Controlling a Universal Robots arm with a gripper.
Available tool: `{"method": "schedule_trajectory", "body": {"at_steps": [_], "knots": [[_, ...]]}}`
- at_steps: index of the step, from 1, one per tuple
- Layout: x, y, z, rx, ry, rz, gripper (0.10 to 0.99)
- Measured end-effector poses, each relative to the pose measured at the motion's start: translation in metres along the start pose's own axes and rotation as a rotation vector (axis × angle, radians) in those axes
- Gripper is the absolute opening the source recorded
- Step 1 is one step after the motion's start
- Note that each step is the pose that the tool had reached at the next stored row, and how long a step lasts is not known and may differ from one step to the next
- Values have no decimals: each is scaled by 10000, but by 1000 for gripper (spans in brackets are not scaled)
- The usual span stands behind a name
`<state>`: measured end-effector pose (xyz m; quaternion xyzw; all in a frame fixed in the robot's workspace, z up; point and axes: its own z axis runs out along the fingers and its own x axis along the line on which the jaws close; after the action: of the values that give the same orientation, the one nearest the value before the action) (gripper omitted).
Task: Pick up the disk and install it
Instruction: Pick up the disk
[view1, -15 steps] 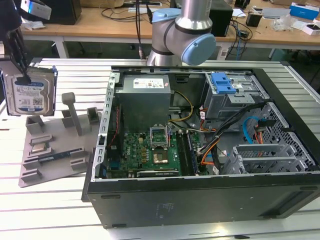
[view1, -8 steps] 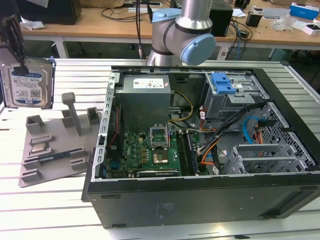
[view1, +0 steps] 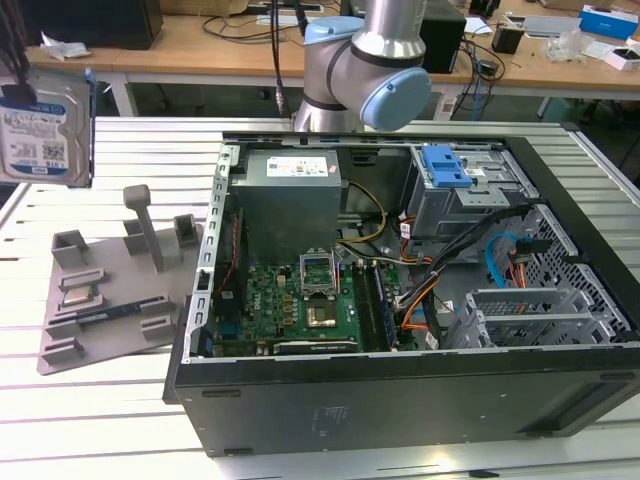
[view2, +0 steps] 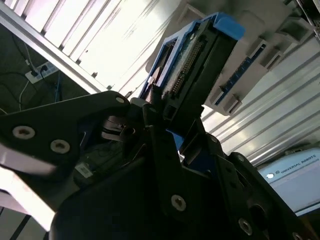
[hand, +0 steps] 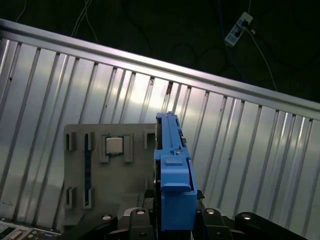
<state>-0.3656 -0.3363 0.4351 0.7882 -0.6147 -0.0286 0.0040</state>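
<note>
Exterior view first: the disk (view1: 45, 125) is up in the air, high at the exterior view's left edge, its white-and-blue label facing the camera and the blue bracket showing along its side. It hangs well clear of the slatted table (view1: 130, 150). Below it and towards the middle lies the grey tray (view1: 120, 290), flat on the slats. The open computer case (view1: 420, 300) takes the centre and the exterior view's right. Inside it, the drive cage (view1: 470, 195) sits at the back with its blue latch (view1: 445, 165) on top. The disk is well apart from that cage. The arm (view1: 365, 60) stands behind the case at top centre.

Over to the second wrist view: the gripper (view2: 165, 107) is clamped onto the disk (view2: 195, 65), with the black fingers (view2: 167, 145) pressed against its end. The connector side of the disk faces the camera, and the tray (view2: 250, 50) lies beyond it.

Now the first wrist view: the disk (hand: 172, 170) is seen edge-on, its blue bracket towards the lens, rising out of the gripper (hand: 172, 222). Past it, the tray (hand: 115, 170) rests on the table (hand: 250, 150), with a small chip (hand: 114, 145) seated in one of its slots.
</note>
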Motion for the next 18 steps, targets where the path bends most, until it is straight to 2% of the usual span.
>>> {"method": "schedule_trajectory", "body": {"at_steps": [3, 5, 7, 11, 13, 16, 18], "knots": [[-6, 5, -130, -1, 0, 0, 369], [-14, 11, -296, -1, -1, 0, 369], [-18, 15, -396, -1, -1, 0, 369], [-29, 26, -663, -4, 0, 0, 369], [-31, 28, -725, -4, -1, 0, 369], [-32, 29, -741, 2, -5, 103, 369], [-32, 29, -741, 38, -44, 1032, 369]]}}
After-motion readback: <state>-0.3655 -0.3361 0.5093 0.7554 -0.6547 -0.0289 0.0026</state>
